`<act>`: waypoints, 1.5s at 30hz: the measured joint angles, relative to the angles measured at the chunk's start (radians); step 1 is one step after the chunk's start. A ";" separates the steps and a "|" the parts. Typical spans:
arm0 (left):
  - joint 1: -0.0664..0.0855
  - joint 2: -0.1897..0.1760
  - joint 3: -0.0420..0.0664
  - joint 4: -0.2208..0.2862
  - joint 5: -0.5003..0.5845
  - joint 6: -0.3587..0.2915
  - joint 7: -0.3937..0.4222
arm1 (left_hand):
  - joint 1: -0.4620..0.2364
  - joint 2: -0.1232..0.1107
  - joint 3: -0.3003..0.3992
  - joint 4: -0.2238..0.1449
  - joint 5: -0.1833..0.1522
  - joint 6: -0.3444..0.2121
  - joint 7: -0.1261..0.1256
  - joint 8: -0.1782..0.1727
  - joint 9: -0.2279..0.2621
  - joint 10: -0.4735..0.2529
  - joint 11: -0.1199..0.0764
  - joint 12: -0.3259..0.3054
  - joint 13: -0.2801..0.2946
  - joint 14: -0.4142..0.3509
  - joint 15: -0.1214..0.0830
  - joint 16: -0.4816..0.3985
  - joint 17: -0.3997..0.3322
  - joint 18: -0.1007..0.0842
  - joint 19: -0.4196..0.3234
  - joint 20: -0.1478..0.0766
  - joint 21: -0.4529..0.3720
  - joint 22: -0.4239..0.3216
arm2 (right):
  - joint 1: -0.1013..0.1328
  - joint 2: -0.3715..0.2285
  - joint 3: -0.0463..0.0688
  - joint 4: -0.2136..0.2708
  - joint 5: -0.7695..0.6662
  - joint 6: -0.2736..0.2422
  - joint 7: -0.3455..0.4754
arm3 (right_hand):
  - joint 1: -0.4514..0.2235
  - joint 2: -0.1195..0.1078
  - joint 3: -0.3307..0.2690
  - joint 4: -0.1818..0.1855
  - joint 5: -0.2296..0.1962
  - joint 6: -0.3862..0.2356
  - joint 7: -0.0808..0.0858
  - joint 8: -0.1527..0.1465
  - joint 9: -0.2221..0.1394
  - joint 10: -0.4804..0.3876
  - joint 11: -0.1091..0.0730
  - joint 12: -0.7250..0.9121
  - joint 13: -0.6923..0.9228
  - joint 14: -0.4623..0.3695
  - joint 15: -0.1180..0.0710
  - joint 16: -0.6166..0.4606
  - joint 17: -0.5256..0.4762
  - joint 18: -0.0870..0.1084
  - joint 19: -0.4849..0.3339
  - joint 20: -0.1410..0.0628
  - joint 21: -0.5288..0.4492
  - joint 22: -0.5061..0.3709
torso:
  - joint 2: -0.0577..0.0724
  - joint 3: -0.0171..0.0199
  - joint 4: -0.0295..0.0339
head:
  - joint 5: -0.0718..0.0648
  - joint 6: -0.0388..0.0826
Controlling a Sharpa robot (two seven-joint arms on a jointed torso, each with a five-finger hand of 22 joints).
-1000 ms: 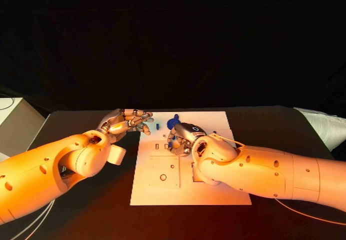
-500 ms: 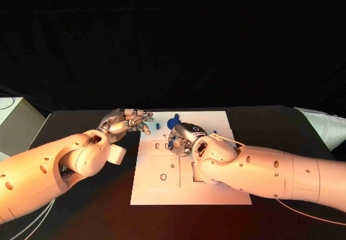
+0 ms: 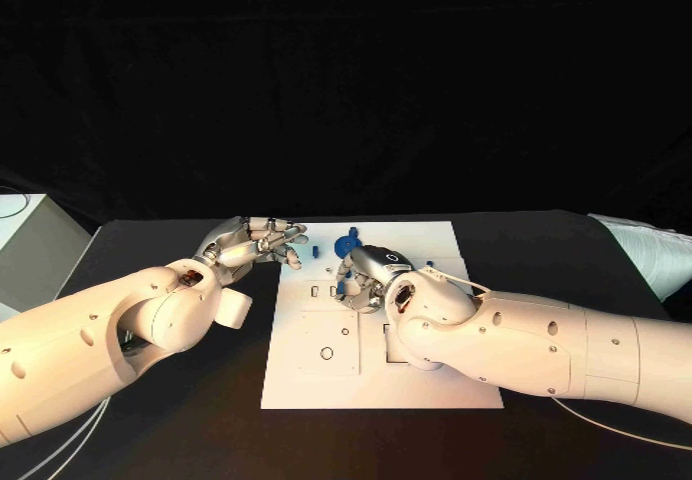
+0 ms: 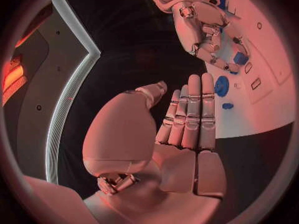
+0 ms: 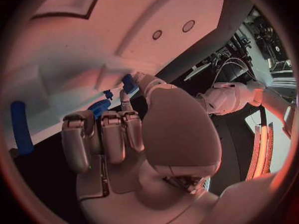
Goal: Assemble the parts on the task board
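White task board (image 3: 433, 385), right hand (image 3: 364, 277) pinching a small blue part (image 5: 129, 83).

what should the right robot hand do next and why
Probably lower and press the small blue part it pinches into the task board. The right robot hand is already over the board's slots, while the left robot hand waits at its edge, holding nothing.

The table (image 3: 173, 420) is showing a matt black surface. The board (image 3: 433, 385) is looking like smooth, matt white plastic. The parts (image 3: 346, 243) are appearing as smooth blue plastic. The arms (image 3: 548, 345) are wearing glossy white plastic shells, and both hands (image 3: 260, 242) are gleaming like silvery metal.
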 measured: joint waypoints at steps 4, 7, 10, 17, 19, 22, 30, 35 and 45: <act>0.000 0.000 0.000 0.000 0.000 0.003 -0.002 | 0.000 0.000 0.000 0.000 0.000 0.000 0.000 0.000 0.000 0.000 0.000 0.000 0.000 0.000 0.000 0.000 0.000 0.000 0.000 0.000 0.000 0.000 | 0.000 -0.004 0.000 0.006 0.002 -0.004 0.002 | -0.005 0.005 -0.031 0.014 -0.034 -0.008 0.001 -0.002 -0.006 0.002 0.002 0.000 0.000 0.000 0.000 0.000 0.000 0.000 0.000 0.002 0.000 0.000 | 0.000 0.0000 0.0004 | 0.000 0.000; 0.000 0.000 0.000 -0.001 -0.001 0.004 -0.003 | 0.000 0.000 0.000 0.000 0.000 0.000 0.000 0.000 0.000 0.000 0.000 0.000 0.000 0.000 0.000 0.000 0.000 0.000 0.000 0.000 0.004 0.001 | -0.001 -0.009 0.000 0.014 0.003 -0.012 0.005 | -0.005 0.005 -0.055 0.025 -0.047 -0.008 0.001 -0.004 -0.009 0.002 0.002 0.000 0.000 0.000 0.000 0.000 0.000 0.000 0.000 0.002 0.000 0.000 | 0.000 0.0000 0.0008 | -0.001 -0.001; 0.000 0.001 0.000 -0.002 -0.002 0.005 -0.004 | 0.000 0.000 0.000 0.000 0.000 0.000 0.000 0.000 0.001 0.000 0.000 0.000 0.000 0.000 0.000 0.000 0.001 0.000 0.000 0.000 0.004 0.002 | -0.001 -0.019 0.000 0.025 0.005 -0.024 0.010 | -0.005 0.005 -0.072 0.032 -0.048 -0.008 0.001 -0.004 -0.011 0.002 0.002 0.000 0.000 0.000 0.000 0.000 0.000 0.000 0.000 0.002 0.000 0.000 | 0.000 0.0000 0.0012 | -0.001 -0.001; 0.000 0.007 0.000 -0.015 -0.024 0.000 -0.017 | -0.023 -0.013 -0.001 -0.001 0.000 -0.015 0.001 -0.017 0.002 0.069 -0.012 0.047 0.027 0.058 -0.018 0.099 0.062 0.000 0.013 -0.012 0.065 0.034 | 0.005 -0.081 0.001 0.066 0.039 -0.100 0.079 | 0.002 0.013 -0.096 0.041 -0.037 -0.018 0.004 -0.008 -0.015 -0.001 0.006 0.000 0.001 0.000 0.000 0.000 0.000 0.000 0.000 0.002 0.000 0.000 | -0.002 0.0006 0.0001 | 0.000 0.005; 0.000 0.008 -0.001 -0.022 -0.042 -0.008 -0.030 | -0.031 -0.020 -0.021 -0.003 0.002 -0.001 -0.013 0.006 0.015 0.105 -0.029 0.117 0.073 0.090 -0.036 0.200 0.130 0.000 0.035 -0.028 0.124 0.068 | 0.016 -0.104 0.002 0.074 0.070 -0.125 0.128 | 0.021 0.032 -0.096 0.041 -0.028 -0.007 0.000 -0.002 -0.015 -0.001 0.006 0.000 0.001 0.000 0.000 0.000 0.000 0.000 0.000 0.002 0.000 0.000 | -0.003 0.0012 -0.0015 | 0.001 0.007; 0.000 0.016 -0.001 -0.039 -0.077 -0.022 -0.065 | -0.047 -0.017 -0.057 0.007 0.002 -0.009 -0.027 0.068 0.046 0.089 -0.045 0.319 0.221 0.203 -0.052 0.526 0.422 0.000 0.093 -0.044 0.288 0.219 | 0.039 -0.148 0.006 0.086 0.130 -0.155 0.214 | 0.028 0.038 -0.095 0.041 -0.016 0.012 -0.006 0.014 -0.014 -0.001 0.006 0.000 0.001 0.000 0.000 -0.003 0.000 0.000 0.000 0.002 0.000 0.000 | -0.007 0.0025 -0.0037 | 0.001 0.011; 0.012 0.073 -0.004 -0.099 -0.217 -0.016 -0.270 | -0.128 -0.005 -0.084 0.099 0.006 -0.058 -0.054 0.279 0.159 -0.001 -0.073 0.874 0.645 0.359 -0.073 0.880 0.711 -0.055 0.295 -0.062 0.627 0.676 | 0.098 -0.241 0.011 0.081 0.347 -0.189 0.385 | 0.035 0.044 -0.086 0.040 0.038 0.049 -0.024 0.062 0.009 0.001 -0.004 0.000 0.001 -0.001 -0.001 -0.006 0.001 0.000 0.000 0.002 0.000 0.001 | -0.026 0.0078 -0.0045 | 0.005 0.011; 0.069 0.134 -0.038 -0.136 -0.332 0.058 -0.447 | -0.198 0.003 -0.115 0.131 0.006 -0.068 -0.064 0.335 0.198 0.113 -0.084 1.065 0.858 0.365 -0.079 0.961 0.711 -0.086 0.385 -0.073 0.717 0.834 | 0.130 -0.293 0.015 0.071 0.462 -0.186 0.430 | 0.039 0.041 -0.086 0.040 0.038 0.052 -0.026 0.067 0.017 0.001 -0.004 0.000 0.001 0.000 -0.008 -0.006 0.001 0.000 0.000 0.002 0.000 0.001 | -0.040 0.0132 -0.0059 | 0.009 0.005; 0.172 0.235 -0.109 -0.234 -0.548 0.214 -0.649 | -0.238 0.023 -0.127 0.132 0.006 -0.068 -0.064 0.338 0.207 0.147 -0.089 1.128 0.943 0.365 -0.079 0.979 0.711 -0.086 0.408 -0.075 0.737 0.880 | 0.144 -0.325 0.018 0.038 0.538 -0.141 0.425 | 0.028 0.030 -0.089 0.043 0.042 0.021 -0.014 0.067 0.025 0.001 -0.003 -0.006 0.000 0.000 -0.008 -0.006 0.001 0.000 0.000 0.002 0.000 0.001 | -0.066 0.0265 -0.0050 | 0.017 -0.013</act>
